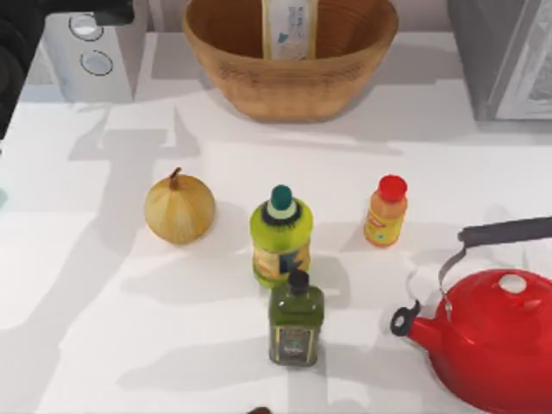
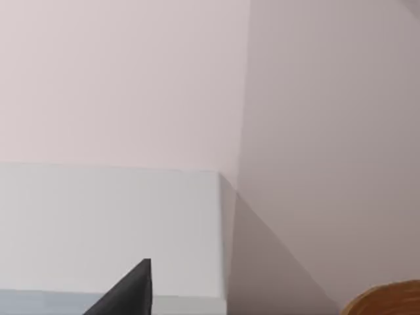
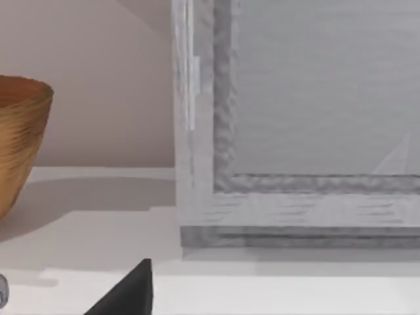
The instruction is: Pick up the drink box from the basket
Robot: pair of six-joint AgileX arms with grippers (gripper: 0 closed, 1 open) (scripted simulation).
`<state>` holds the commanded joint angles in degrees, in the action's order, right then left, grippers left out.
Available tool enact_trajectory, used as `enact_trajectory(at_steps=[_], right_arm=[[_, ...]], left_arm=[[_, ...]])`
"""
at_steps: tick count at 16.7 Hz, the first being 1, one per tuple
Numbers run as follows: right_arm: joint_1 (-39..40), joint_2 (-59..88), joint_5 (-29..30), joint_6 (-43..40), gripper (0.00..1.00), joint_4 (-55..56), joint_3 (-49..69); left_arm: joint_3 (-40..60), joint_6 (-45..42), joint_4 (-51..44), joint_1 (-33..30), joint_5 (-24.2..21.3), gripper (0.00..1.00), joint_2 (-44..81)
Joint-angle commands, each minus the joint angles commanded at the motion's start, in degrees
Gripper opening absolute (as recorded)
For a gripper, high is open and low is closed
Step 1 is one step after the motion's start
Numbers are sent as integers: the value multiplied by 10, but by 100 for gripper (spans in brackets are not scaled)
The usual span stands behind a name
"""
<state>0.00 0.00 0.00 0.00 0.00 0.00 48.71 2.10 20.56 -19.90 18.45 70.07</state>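
Pale cream-yellow drink box (image 1: 289, 28) w/ whitish label stands upright in the big round tan wicker basket (image 1: 259, 86) at table's far edge; box top cut off by frame. Left wrist view catches just a sliver of basket rim (image 2: 387, 298). Jaws of both grippers: can't tell.

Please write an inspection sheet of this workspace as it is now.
Surface: white table, shadowed.
Job's things: drink box upright inside wicker basket, at the far edge.
Clutter: onion, yellow-green bottle, dark green bottle, orange bottle, red kettle.
Grippers: a dark finger tip in the left wrist view, another in the right wrist view.
Cables: nothing seen.
Surroundings: grey appliance right, white unit left.
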Motion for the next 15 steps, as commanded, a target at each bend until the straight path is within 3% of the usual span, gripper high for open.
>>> enact_trajectory(at_steps=[8,15], right_arm=[[0,0,0,0,100,0,0],[0,0,0,0,100,0,0]], left_arm=[[298,15,126,-120,114,100,471],[413,17,173,-167,159,100,648]])
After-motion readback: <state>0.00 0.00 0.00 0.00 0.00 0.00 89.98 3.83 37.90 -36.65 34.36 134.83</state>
